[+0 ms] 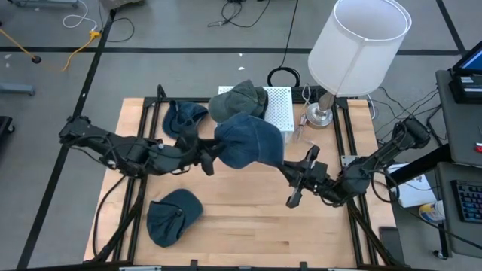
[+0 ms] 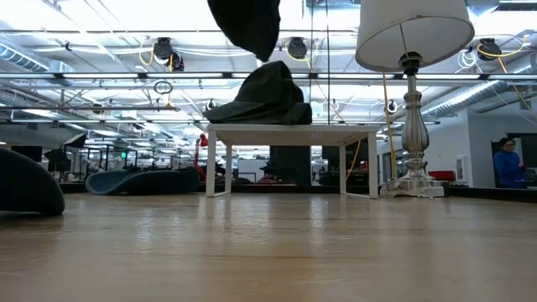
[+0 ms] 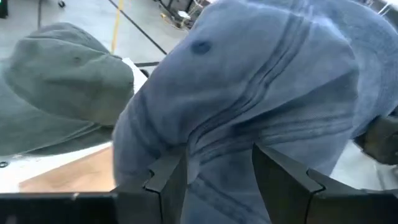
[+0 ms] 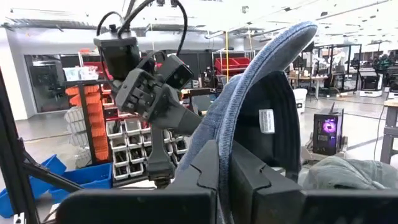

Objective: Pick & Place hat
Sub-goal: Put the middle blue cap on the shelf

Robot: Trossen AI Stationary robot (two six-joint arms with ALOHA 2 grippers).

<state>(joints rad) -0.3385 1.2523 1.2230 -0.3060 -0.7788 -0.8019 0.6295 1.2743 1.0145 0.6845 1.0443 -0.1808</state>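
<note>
The left pincer [image 3: 211,171] has its fingers [image 3: 166,174] part-way apart with denim between them: it is around one edge of the blue hat [image 1: 248,141], not gripping it, and the cloth fills most of the left wrist view. The right pincer [image 4: 227,168] is clamped tight on the opposite edge of the same hat, its fingers pressed against the brim (the hat's inner label shows in the right wrist view). In the high view the left pincer [image 1: 209,156] reaches in from the left and the right pincer [image 1: 290,172] from the right, with the hat between them above the middle of the tabletop [image 1: 248,226]. From the low view the hat [image 2: 246,25] hangs clear of the wood, well above it.

Just behind it a green hat [image 1: 239,100] sits on a small white stand [image 1: 277,109]; in the low view the green hat [image 2: 264,96] rests on top of the stand [image 2: 289,134]. A second blue hat [image 1: 183,117] lies to the left of the stand, and a third [image 1: 173,216] lies near the front left of the tabletop. A lamp [image 1: 354,53] with a white shade stands at the back right, just beside the stand.
</note>
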